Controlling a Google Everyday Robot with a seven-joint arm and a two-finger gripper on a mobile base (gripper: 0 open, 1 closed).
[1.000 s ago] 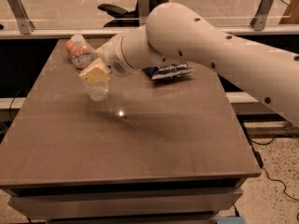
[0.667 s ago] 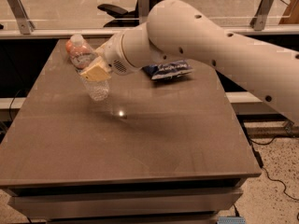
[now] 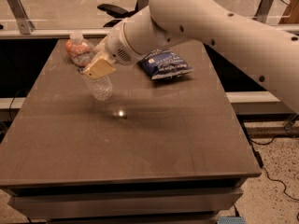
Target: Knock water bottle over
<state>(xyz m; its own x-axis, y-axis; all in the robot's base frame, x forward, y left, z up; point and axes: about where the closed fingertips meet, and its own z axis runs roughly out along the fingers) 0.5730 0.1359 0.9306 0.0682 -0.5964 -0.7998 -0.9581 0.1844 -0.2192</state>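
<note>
The water bottle (image 3: 100, 86) is a clear ribbed plastic bottle standing on the brown table (image 3: 140, 139), left of centre and leaning slightly. Its white cap and shoulder show above my gripper, its lower body below. My gripper (image 3: 97, 69), with a tan pad facing the camera, is at the bottle's middle and touches or covers it. The white arm (image 3: 196, 17) reaches in from the upper right.
A blue chip bag (image 3: 166, 64) lies at the back centre, just right of the gripper. At the back left is the water bottle's white-capped clear top with a round orange shape at it (image 3: 78, 50). A railing and a dark drop run behind the table.
The arm has shifted a little, so more of the chip bag shows. The gripper and the bottle under it have moved slightly right. The bottle still stands.
</note>
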